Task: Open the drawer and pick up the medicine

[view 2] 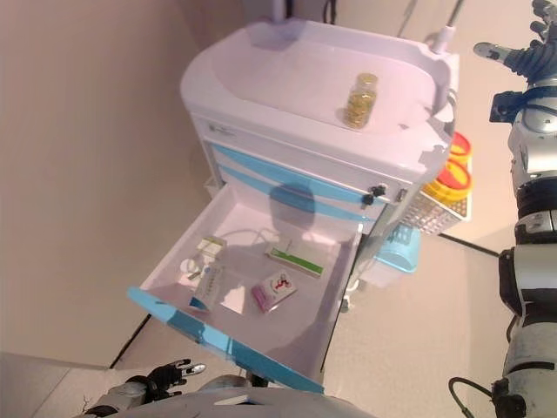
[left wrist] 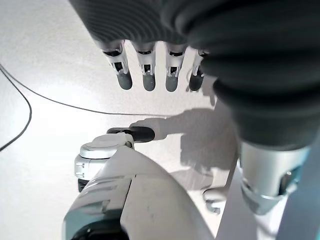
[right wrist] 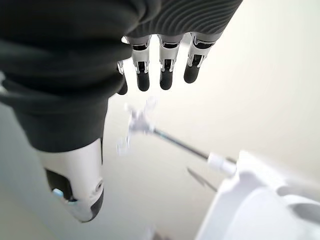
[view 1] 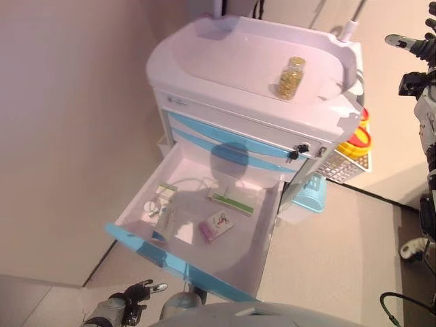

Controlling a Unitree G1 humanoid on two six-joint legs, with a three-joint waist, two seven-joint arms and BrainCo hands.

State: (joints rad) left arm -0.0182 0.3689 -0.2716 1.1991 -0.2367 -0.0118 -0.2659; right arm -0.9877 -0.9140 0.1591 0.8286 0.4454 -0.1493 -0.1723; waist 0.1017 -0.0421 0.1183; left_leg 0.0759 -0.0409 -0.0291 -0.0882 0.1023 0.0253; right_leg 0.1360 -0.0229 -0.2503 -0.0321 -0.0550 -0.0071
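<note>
Drawer (view 1: pixel 204 231) pulled wide open on the cart (view 1: pixel 252 54) is what I get from the head views, with a pink-edged medicine box (view 1: pixel 215 226), a green-striped box (view 1: pixel 231 201) and a blue-ended pack (view 1: pixel 163 221) lying apart on its floor, a bottle of yellow capsules (view 1: pixel 291 77) upright on the top, my left hand (view 1: pixel 129 300) low below the drawer front and my right hand (view 2: pixel 522 57) raised off beside the cart. Left wrist view gives me that hand's fingers (left wrist: pixel 147 75) straight, side by side, holding nothing over the floor. Right wrist view shows my right hand's fingers (right wrist: pixel 165 70) equally straight and empty.
</note>
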